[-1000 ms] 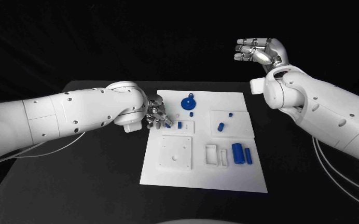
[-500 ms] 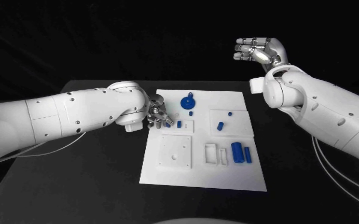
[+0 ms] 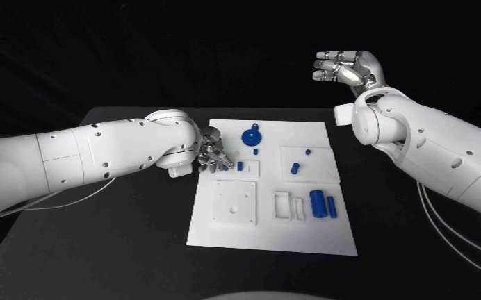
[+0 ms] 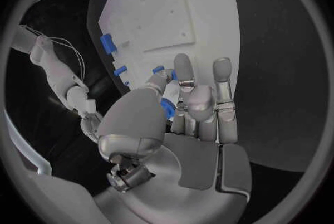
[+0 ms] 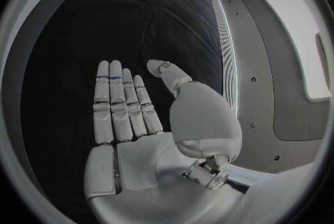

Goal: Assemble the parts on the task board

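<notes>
**Barely shifted since a second ago**

Moved almost nothing between the earlier frames and now: left hand [image 3: 210,154] kept to the same spot at the left edge of the white rectangular task board [image 3: 240,237], right hand [image 3: 346,69] kept raised well above and behind the black bench [image 3: 120,244].

Held a small blue plastic part [image 4: 167,107] between thumb and fingers of the left hand, seen in the left wrist view; fingers curled in over the board's upper left area, just beside a small dark blue peg [image 3: 240,166] standing in a raised white square.

Kept the right hand empty, fingers straight and side by side with the thumb apart, palm bare in the right wrist view [image 5: 150,123].

Left lying on the board: a round blue disc with a tab [image 3: 253,135] near the far edge, a small blue stub [image 3: 256,152] just below it, a slanted blue cylinder [image 3: 296,169] on a raised white square to the right, a large blue cylinder [image 3: 318,204] with a thinner blue bar [image 3: 331,207] just beside it near the right edge, and a plain white square plate [image 3: 235,203] at lower left.
</notes>
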`<state>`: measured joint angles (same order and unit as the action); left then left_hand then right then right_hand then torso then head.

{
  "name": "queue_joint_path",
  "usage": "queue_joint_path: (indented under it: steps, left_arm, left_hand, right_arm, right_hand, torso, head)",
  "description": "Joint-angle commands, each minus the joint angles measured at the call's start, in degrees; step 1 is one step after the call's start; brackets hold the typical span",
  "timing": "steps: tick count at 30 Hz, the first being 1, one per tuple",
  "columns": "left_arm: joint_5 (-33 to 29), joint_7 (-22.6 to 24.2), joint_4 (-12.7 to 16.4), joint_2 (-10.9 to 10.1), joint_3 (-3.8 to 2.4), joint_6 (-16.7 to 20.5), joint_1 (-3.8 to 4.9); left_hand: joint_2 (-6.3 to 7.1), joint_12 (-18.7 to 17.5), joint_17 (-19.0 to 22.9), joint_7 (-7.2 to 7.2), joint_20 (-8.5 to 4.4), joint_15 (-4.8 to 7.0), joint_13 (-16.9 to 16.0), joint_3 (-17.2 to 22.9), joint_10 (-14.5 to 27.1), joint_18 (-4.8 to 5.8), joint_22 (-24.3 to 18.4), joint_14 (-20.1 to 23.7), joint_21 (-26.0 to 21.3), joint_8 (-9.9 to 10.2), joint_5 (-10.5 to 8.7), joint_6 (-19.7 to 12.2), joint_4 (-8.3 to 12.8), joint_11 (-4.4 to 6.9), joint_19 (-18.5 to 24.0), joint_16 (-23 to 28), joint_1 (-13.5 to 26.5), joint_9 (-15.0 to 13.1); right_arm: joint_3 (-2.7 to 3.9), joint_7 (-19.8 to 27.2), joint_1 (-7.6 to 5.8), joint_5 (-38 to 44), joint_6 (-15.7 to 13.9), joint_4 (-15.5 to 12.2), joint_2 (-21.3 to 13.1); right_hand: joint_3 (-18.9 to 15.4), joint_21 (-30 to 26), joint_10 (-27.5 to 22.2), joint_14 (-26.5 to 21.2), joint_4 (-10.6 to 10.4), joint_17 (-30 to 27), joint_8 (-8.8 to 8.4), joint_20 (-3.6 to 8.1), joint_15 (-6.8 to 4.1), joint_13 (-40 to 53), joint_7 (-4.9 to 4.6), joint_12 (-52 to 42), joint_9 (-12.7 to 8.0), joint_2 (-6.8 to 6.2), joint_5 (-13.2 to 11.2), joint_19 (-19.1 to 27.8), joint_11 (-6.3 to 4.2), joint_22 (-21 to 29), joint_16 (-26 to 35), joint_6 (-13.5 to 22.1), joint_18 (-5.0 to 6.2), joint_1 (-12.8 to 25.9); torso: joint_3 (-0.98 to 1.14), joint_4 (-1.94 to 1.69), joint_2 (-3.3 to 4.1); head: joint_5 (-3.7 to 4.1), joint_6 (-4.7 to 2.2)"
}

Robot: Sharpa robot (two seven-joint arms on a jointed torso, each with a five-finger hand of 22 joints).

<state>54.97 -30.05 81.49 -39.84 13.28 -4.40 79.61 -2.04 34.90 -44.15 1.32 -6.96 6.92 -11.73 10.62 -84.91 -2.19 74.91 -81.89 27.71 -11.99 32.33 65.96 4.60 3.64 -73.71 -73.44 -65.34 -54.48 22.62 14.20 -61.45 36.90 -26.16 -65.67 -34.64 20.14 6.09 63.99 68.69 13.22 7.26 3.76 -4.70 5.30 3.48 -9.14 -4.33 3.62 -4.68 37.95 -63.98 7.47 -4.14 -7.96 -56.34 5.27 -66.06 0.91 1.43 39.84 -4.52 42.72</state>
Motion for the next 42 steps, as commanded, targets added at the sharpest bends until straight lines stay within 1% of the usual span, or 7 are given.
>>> queue_joint_path:
  steps: [1,9,17,19,24,35,42]
  left_arm:
    - [-0.1,-0.4,0.2,0.4,0.57,-1.9,-0.81]
    - [-0.1,-0.5,-0.3,0.1,0.57,-0.9,-0.81]
    - [-0.2,-0.6,-0.9,-0.2,0.52,0.7,-0.81]
    - [-0.4,-0.6,-0.9,-0.2,0.51,1.0,-0.81]
    - [-0.7,-0.6,-1.0,-0.3,0.47,1.4,-0.81]
    - [-1.3,-0.6,-0.6,-1.2,0.03,1.7,-0.80]
    - [-1.5,-0.6,0.0,-2.0,-1.04,1.2,-0.78]
  left_hand:
    - [0.27,0.4,0.1,-2.63,-0.11,0.35,-0.1,4.0,-2.0,-0.85,1.0,-0.2,0.1,-0.1,0.05,2.4,3.4,0.73,-0.2,0.2,0.3,-0.1]
    - [3.26,0.0,1.3,-3.20,-0.38,0.56,0.1,0.2,-2.0,-0.39,0.9,0.0,-0.4,0.6,-2.90,2.4,-1.6,0.88,-0.3,0.9,1.7,0.5]
    - [8.60,-1.5,3.3,-2.47,-1.56,0.82,0.0,-3.7,-1.9,0.97,0.8,0.6,-1.4,3.1,-15.05,2.6,-12.1,0.78,-0.6,2.1,1.0,5.2]
    - [9.90,-1.7,3.5,-2.36,-1.60,0.81,-0.2,-4.0,-1.8,1.04,0.9,0.7,-1.7,2.8,-16.39,2.6,-15.4,0.65,-0.7,2.2,-0.2,6.2]
    - [11.00,-1.8,3.6,-2.04,-1.57,0.76,-0.3,-4.3,-1.9,1.06,0.9,0.7,-1.9,2.7,-19.41,2.4,-17.6,0.56,-0.8,2.2,0.3,6.8]
    - [11.17,-1.7,3.5,-2.04,-1.63,0.81,-0.5,-4.1,-1.9,1.10,1.0,0.7,-2.1,2.2,-19.63,2.2,-18.7,0.56,-0.9,2.1,0.0,7.3]
    - [11.56,-1.8,3.7,-1.99,-1.62,0.79,-0.4,-4.4,-1.8,1.14,1.0,0.8,-2.2,2.1,-19.75,2.1,-18.6,0.53,-0.9,2.2,0.1,7.4]
  right_arm:
    - [0.02,0.3,0.09,0.5,0.9,0.0,0.0]
    - [0.02,0.2,0.17,0.4,0.9,0.1,0.0]
    - [0.02,0.2,0.27,0.4,0.7,0.1,-0.1]
    - [0.02,0.2,0.28,0.4,0.7,0.1,-0.1]
    - [0.02,0.1,0.32,0.4,0.7,0.1,-0.1]
    - [0.02,0.1,0.41,0.4,0.8,0.1,-0.2]
    - [0.02,0.0,0.49,0.4,0.9,0.1,-0.2]
  right_hand:
    - [-0.1,-0.3,-0.4,-0.4,-0.5,-0.1,-0.27,-0.02,0.09,-0.1,-0.08,0.1,-0.1,-0.09,0.3,0.5,-0.04,0.1,0.0,0.6,-0.32,0.4]
    - [-0.1,-0.4,-0.4,-0.5,-0.5,-0.1,-0.29,-0.04,0.10,-0.1,-0.11,0.1,-0.1,-0.12,0.3,0.6,-0.03,0.1,0.0,0.8,-0.32,0.4]
    - [-0.2,-0.4,-0.6,-0.6,-0.3,-0.1,-0.30,-0.08,0.14,-0.1,-0.15,0.1,-0.1,-0.27,0.3,0.7,0.02,0.1,0.0,1.2,-0.33,0.2]
    - [-0.3,-0.5,-0.6,-0.6,-0.3,-0.1,-0.30,-0.11,0.18,-0.1,-0.19,0.1,-0.1,-0.30,0.3,0.7,0.05,0.1,0.0,1.5,-0.33,0.2]
    - [-0.3,-0.5,-0.6,-0.6,-0.3,-0.1,-0.30,-0.11,0.18,-0.1,-0.19,0.1,-0.1,-0.30,0.3,0.7,0.05,0.1,0.0,1.5,-0.33,0.2]
    - [-0.3,-0.5,-0.6,-0.6,-0.3,-0.1,-0.30,-0.11,0.18,-0.1,-0.19,0.1,-0.1,-0.30,0.3,0.7,0.05,0.1,0.0,1.5,-0.33,0.2]
    - [-0.5,-0.5,-0.7,-0.7,-0.1,-0.2,-0.31,-0.16,0.20,-0.1,-0.20,0.0,-0.1,-0.17,0.3,0.7,0.07,0.1,0.0,1.7,-0.31,0.2]
  torso:
    - [-0.03,0.01,0.01]
    - [-0.06,-0.01,0.03]
    - [-0.08,-0.02,0.02]
    - [-0.08,-0.02,0.02]
    - [-0.06,0.00,0.00]
    - [-0.03,-0.01,0.00]
    - [-0.05,0.00,0.01]
  head:
    - [0.03,-0.06]
    - [0.17,-0.17]
    - [0.32,-0.32]
    - [0.32,-0.32]
    - [0.34,-0.38]
    - [0.43,-0.46]
    - [0.50,-0.65]
